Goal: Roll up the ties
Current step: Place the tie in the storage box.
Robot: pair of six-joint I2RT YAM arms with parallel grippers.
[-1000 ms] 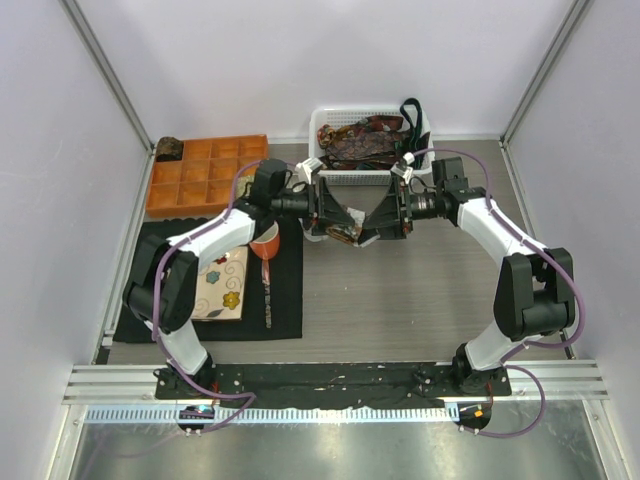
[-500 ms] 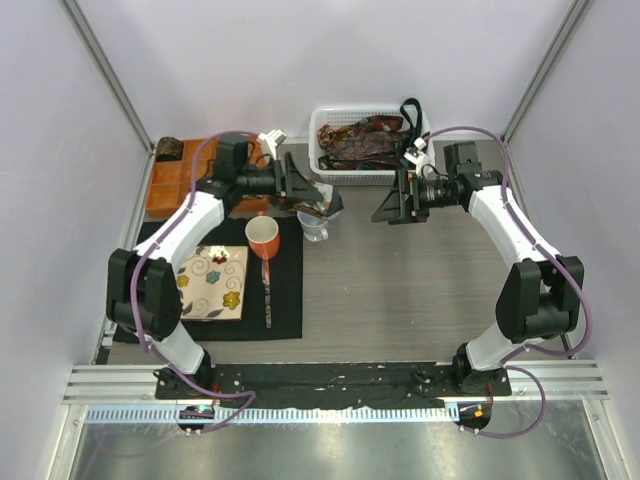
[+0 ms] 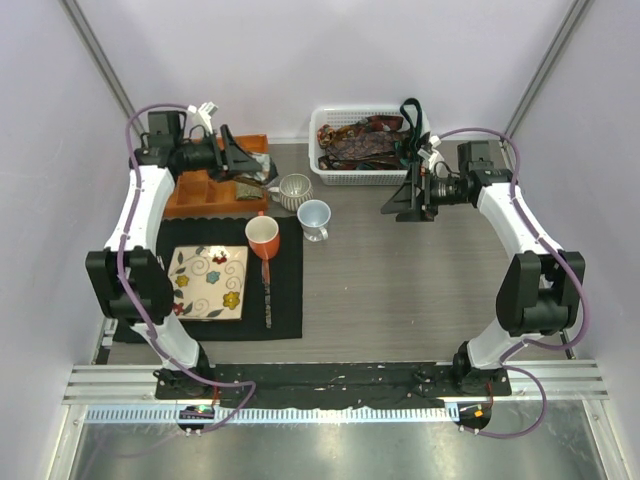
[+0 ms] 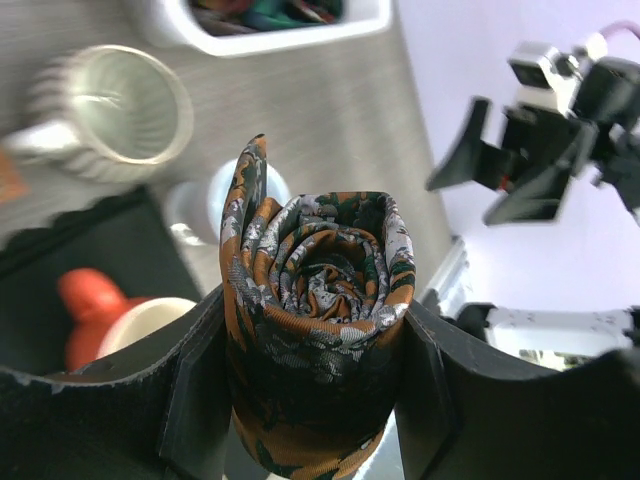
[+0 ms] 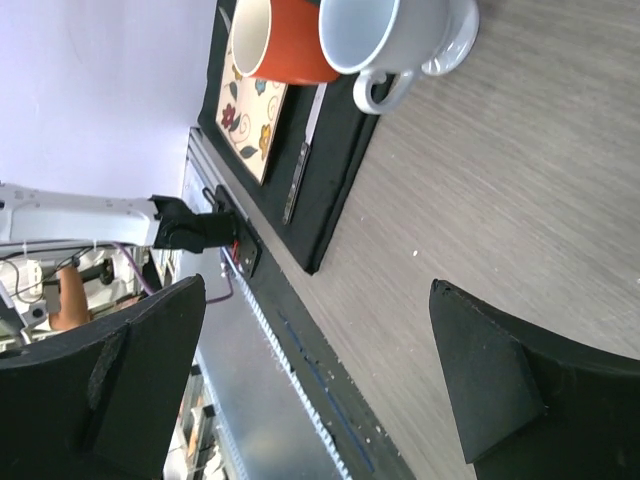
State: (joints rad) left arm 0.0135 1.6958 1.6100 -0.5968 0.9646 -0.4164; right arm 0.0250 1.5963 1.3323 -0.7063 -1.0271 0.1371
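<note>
My left gripper [image 4: 312, 385] is shut on a rolled tie [image 4: 315, 320], a tight coil patterned in rust, dark green and grey. In the top view the left gripper [image 3: 243, 175] holds this coil [image 3: 250, 187] over the right edge of the orange compartment tray [image 3: 185, 195]. More loose ties [image 3: 362, 142] lie piled in the white basket [image 3: 320, 130], with a dark green one hanging over its right rim. My right gripper [image 3: 400, 200] is open and empty, above the table just below the basket's right corner; its jaws stand wide apart in the right wrist view [image 5: 320, 370].
A striped mug [image 3: 293, 190], a white mug [image 3: 314, 217] and an orange mug [image 3: 262, 236] stand near the black mat [image 3: 285, 290]. A floral square plate [image 3: 208, 282] and a knife [image 3: 267, 295] lie on the mat. A small dark coil [image 3: 169, 149] sits in the tray.
My left gripper has carried the rolled tie from the table's middle left and back to the orange tray. My right gripper has let go, opened and drawn back to the right.
</note>
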